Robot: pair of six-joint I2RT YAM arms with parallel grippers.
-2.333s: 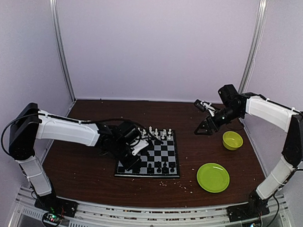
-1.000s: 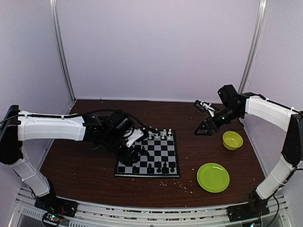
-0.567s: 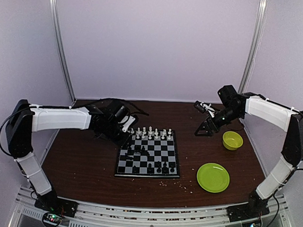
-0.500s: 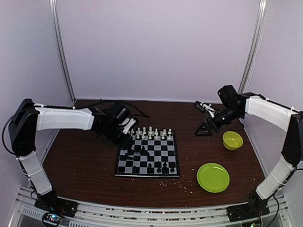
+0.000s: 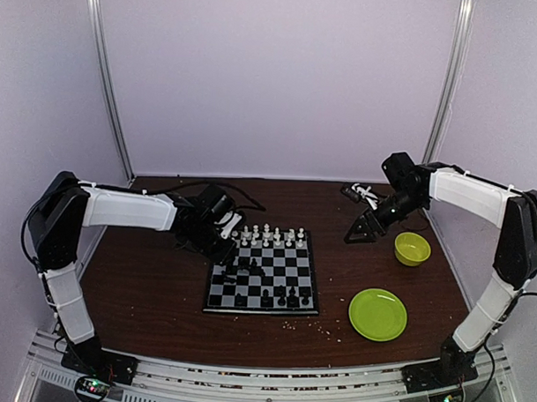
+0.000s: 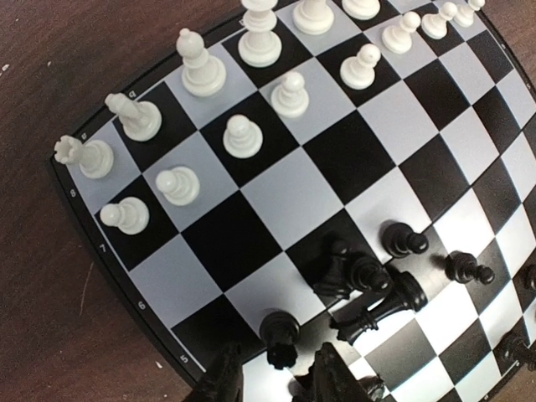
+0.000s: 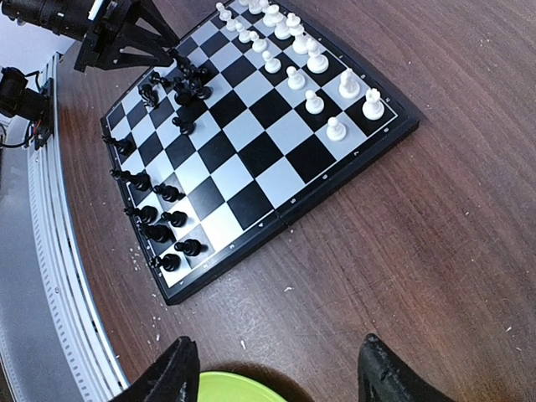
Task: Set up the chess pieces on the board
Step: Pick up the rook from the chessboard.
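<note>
The board (image 5: 284,268) lies mid-table, with white chess pieces (image 5: 272,234) in its far rows and black ones (image 5: 278,298) near the front. My left gripper (image 5: 225,244) hovers low at the board's far-left corner. In the left wrist view it (image 6: 276,383) is open, with a standing black piece (image 6: 280,337) just ahead of its tips, untouched. Nearby is a cluster of black pieces (image 6: 360,272), one lying on its side (image 6: 381,308). My right gripper (image 5: 359,229) is open and empty above the table, right of the board (image 7: 289,155).
A green bowl (image 5: 411,248) stands at the right and a round green plate (image 5: 377,313) at the front right, also in the right wrist view (image 7: 243,390). Pale crumbs (image 5: 321,326) lie by the board's front edge.
My left arm has drawn back from over the board's left part toward its far-left corner. The right arm has barely moved. A few black pieces now stand clustered at the board's left.
</note>
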